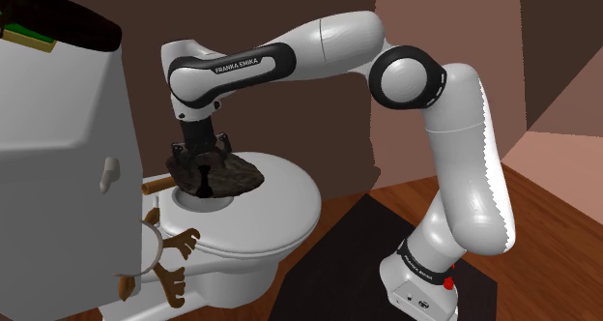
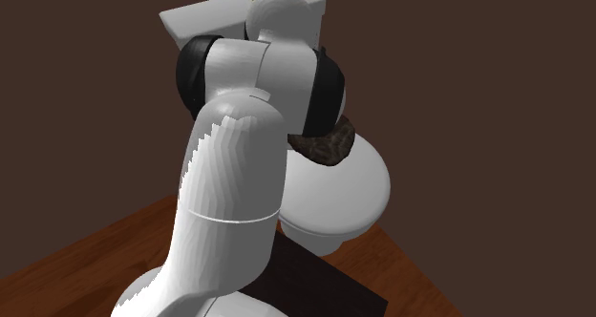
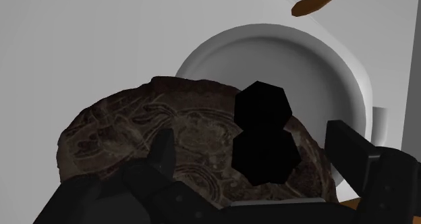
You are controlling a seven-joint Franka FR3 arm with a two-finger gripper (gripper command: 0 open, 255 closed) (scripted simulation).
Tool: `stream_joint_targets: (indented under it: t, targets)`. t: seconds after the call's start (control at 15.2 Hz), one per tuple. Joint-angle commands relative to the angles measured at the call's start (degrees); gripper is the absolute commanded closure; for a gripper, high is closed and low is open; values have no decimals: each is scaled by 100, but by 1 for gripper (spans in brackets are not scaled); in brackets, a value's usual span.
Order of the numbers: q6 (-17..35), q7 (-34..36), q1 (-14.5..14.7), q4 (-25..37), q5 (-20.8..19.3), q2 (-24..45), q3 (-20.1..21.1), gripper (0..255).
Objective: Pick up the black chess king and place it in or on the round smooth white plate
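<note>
Wrist view: black chess king [image 3: 263, 131], plain faceted black, two rounded lobes one above the other, no finer detail legible; upright or lying: undetermined. Seen against the near part of a dark brown patterned lump [image 3: 148, 128], apparently resting on it, contact not confirmable. Placed between the fingers [image 3: 162, 158] of the tool [image 3: 248, 138], with a gap on either side and touched by neither. Tool state: spread wide, nothing clasped

Handling, as judged: small, rigid, probably light, not fragile by appearance. Smooth facets likely slippery against hard pads; rounded lobes liable to roll or slip out under an off-centre pinch. Best hold: across the narrower waist between the two lobes, fingers squared on either side, closed slowly

Round white plate [image 3: 317, 61]: smooth, shallow rim, just beyond the king, partly hidden behind the lump. Short carry judged sufficient

Support, shoulder view: white toilet lid [image 1: 280, 189] carrying plate and lump. White tank [image 1: 58, 126] at that view's left. Brown wooden antler-like piece [image 1: 172, 256] at that view's lower left, beside the bowl

Arm [image 1: 464, 155]: white with dark joints, arched over from the stand [image 1: 420, 290] at lower right, tool pointing down onto the lump

Risk, as judged: tipping of the king on the lump's uneven top if nudged before closure
</note>
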Motion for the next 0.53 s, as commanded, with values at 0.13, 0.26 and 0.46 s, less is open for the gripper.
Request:
stream_joint_targets:
  t: [0.13,0.26,0.46]
  targets:
    - [-396,-8,18,419,4,21,2,0]
    - [-772,-14,42,854,2,78,2,0]
    - [-772,-14,42,853,2,78,2,0]
